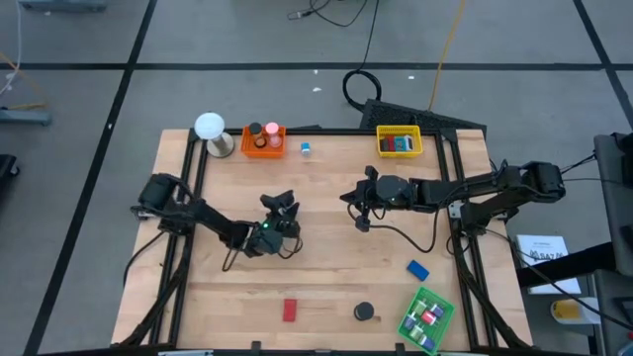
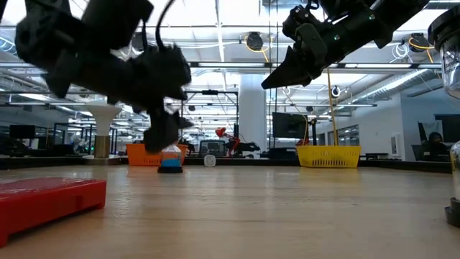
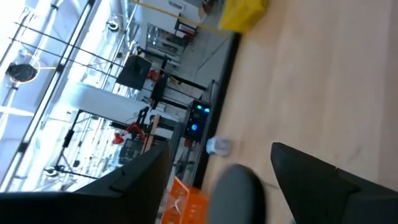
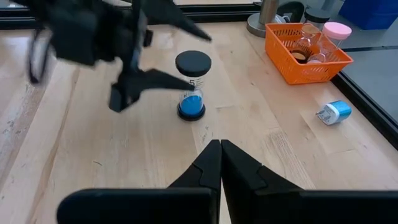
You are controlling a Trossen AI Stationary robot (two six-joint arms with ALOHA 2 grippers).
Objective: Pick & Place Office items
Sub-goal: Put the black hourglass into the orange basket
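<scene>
A small sand timer [image 4: 191, 87] with a black cap and a blue base stands upright on the table near its middle [image 1: 280, 204]. My left gripper [image 4: 198, 60] reaches it level from the table's left side. It is open, with one finger up above the timer's cap and the other lower, by the glass. In the left wrist view the cap [image 3: 239, 193] is a dark blur between the fingers. My right gripper [image 4: 219, 144] is shut and holds nothing. It hangs above the table right of the middle [image 1: 348, 198]. My left gripper has one fingertip [image 4: 177, 79] close beside the timer's glass middle, coming level from the table's left. I cannot tell whether it touches the glass. The timer stands on its own base on the table.
An orange tray [image 1: 263, 139], a white ball on a round base [image 1: 211, 133] and a yellow tray [image 1: 399, 141] line the far edge. A small blue-white piece [image 4: 333, 112] lies near the orange tray. A red block [image 1: 290, 311], black disc [image 1: 365, 312], blue block [image 1: 417, 268] and green tray [image 1: 427, 318] lie near the front.
</scene>
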